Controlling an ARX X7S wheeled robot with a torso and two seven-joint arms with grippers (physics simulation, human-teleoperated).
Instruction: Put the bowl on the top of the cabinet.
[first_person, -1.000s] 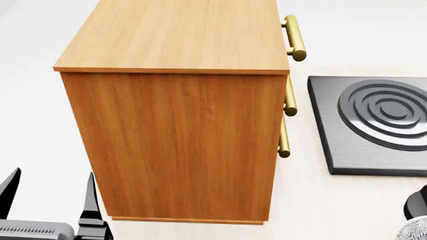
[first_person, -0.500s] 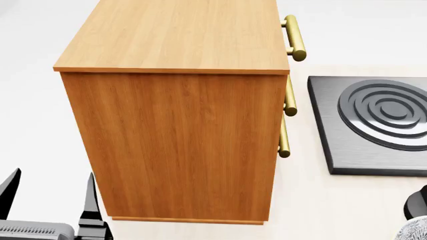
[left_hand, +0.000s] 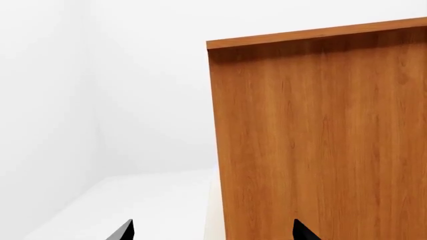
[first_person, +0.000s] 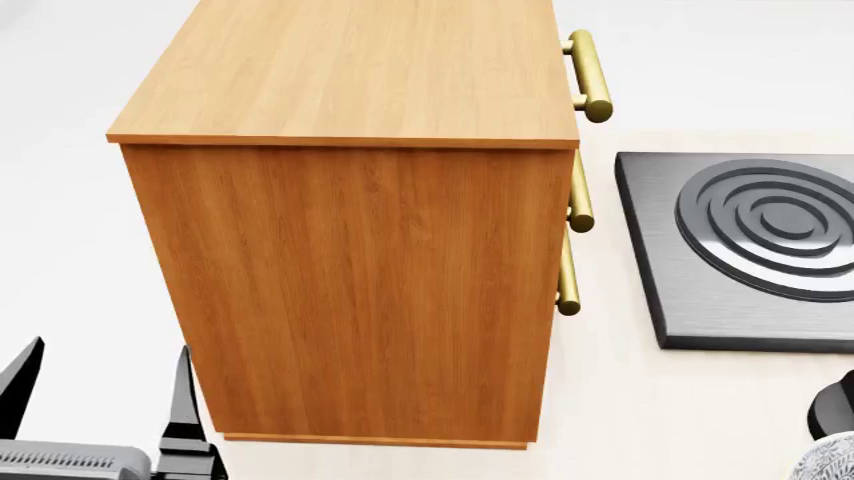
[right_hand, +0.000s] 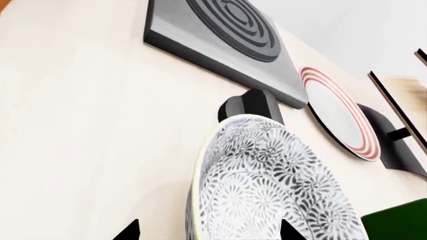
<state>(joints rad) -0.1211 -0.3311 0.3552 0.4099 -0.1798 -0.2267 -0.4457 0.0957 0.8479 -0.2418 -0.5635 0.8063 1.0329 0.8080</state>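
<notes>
Almost nothing has changed in the last second. From the head camera, the cabinet (first_person: 354, 200) sits in the same spot, and so does the dark burner plate (first_person: 747, 250) beside it. My left gripper (first_person: 100, 400) has only dipped a tiny bit at the low corner of the view. So I am holding still here, and the lift up to the cabinet has not begun.

My left gripper is spread wide with nothing between its fingers. It hangs near the cabinet's orange-brown side, low down, and does not touch it.

The bowl (right_hand: 267, 185) shows best in the right wrist camera. It fills the lower part of that picture, upright on the table, with its dark flower pattern facing me. It is right at my right gripper (right_hand: 207, 232), and the two black tips show on either side of it. The gripper does not have the bowl yet, and the fingers are still open around the rim. In the head view only a small patterned bit peeks in at the low right corner.

Behind the bowl I see the red-ringed plate (right_hand: 340, 115) on the pale table (right_hand: 80, 125).

The top of the cabinet is bare. The bowl is low and well apart from it, so I think most of the job is left.
</notes>
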